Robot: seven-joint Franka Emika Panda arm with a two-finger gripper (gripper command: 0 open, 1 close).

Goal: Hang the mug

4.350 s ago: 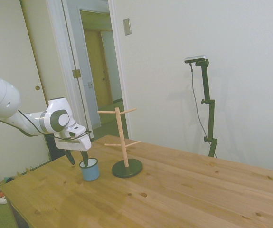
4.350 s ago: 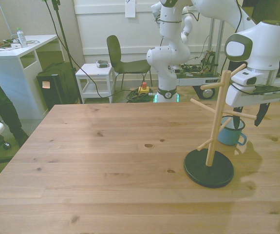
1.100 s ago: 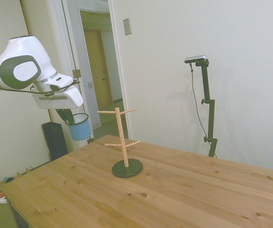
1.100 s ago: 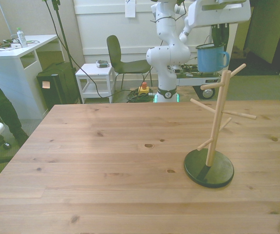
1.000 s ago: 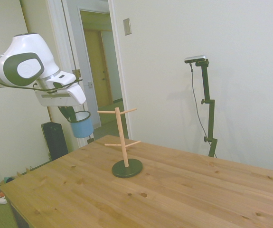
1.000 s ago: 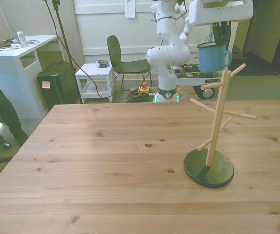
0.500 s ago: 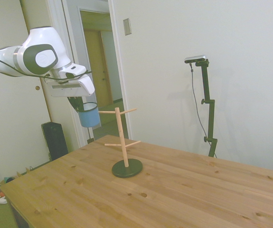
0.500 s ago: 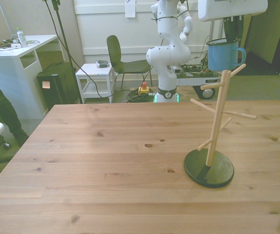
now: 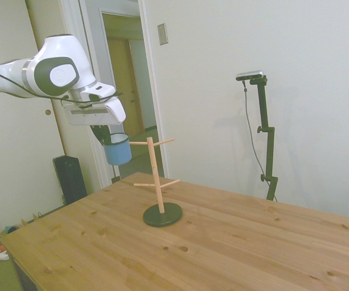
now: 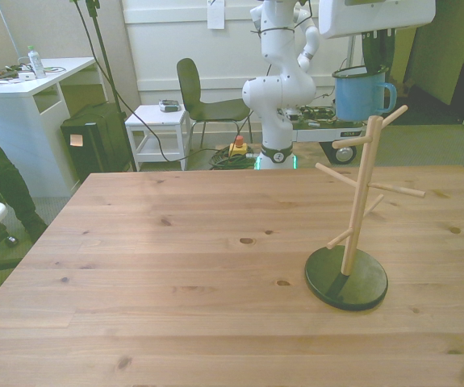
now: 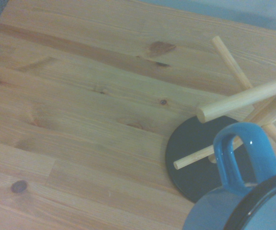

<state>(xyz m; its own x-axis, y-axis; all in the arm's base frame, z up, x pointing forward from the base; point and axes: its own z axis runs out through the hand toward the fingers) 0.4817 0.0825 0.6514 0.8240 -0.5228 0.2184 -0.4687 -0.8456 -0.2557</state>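
Wrist view: mug clamped at its rim by the gripper; handle loop should align with the peg tip before sliding on.

White walls surround a wooden table. An open doorway shows a hallway. Behind stand a dark chair, a white desk and a small white side table.
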